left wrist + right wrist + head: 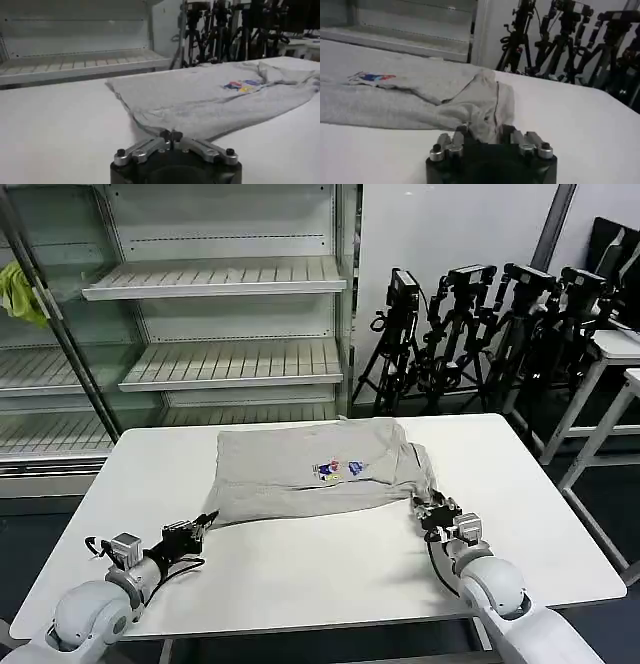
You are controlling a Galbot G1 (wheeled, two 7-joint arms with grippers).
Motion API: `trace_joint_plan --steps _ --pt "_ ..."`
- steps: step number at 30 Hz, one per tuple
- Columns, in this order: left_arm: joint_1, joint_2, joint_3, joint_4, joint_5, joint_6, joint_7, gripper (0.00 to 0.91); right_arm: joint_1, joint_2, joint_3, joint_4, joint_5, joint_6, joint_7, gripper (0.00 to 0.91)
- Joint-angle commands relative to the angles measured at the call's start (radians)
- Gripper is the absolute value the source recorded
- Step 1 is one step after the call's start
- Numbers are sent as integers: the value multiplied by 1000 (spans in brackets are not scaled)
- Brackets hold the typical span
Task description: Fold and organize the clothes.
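T-shirt (310,474), light grey with a small multicolour chest print (338,470), lies spread across the far middle of the white desk (320,564), already partly doubled over, its right side bunched into loose folds. The left hand (200,524) sits low at the shirt's near left corner; in the left wrist view its fingers (165,135) look pressed together right at the hem, and whether any cloth is caught between them I cannot tell. The right hand (435,509) is at the near right corner, its fingers pinching the rumpled edge, as the right wrist view shows with fabric rising between them (482,125).

The risk, as I judge it, is an uneven lift. If the left hand has closed on nothing, only the right side would rise and the shirt would skew or drag. The bunched right edge could also slip from the pinch, or carry several layers at once, leaving a crooked fold.
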Motion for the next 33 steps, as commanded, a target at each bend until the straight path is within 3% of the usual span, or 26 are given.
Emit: trace_joint_plan --steps 1,11,19,33 --pt "4 4 2 9 3 -8 3 40 -16 -12 7 6 -1 4 -1 0" --pt "51 12 -17 -15 4 -12 6 30 -110 -63 56 90 11 1 -2 0" --pt "190 83 -94 -139 -25 10 -17 30 -280 -164 144 258 69 -20 10 0" --pt "692 276 -406 -437 -144 68 -106 30 -713 -383 454 535 190 -63 67 0"
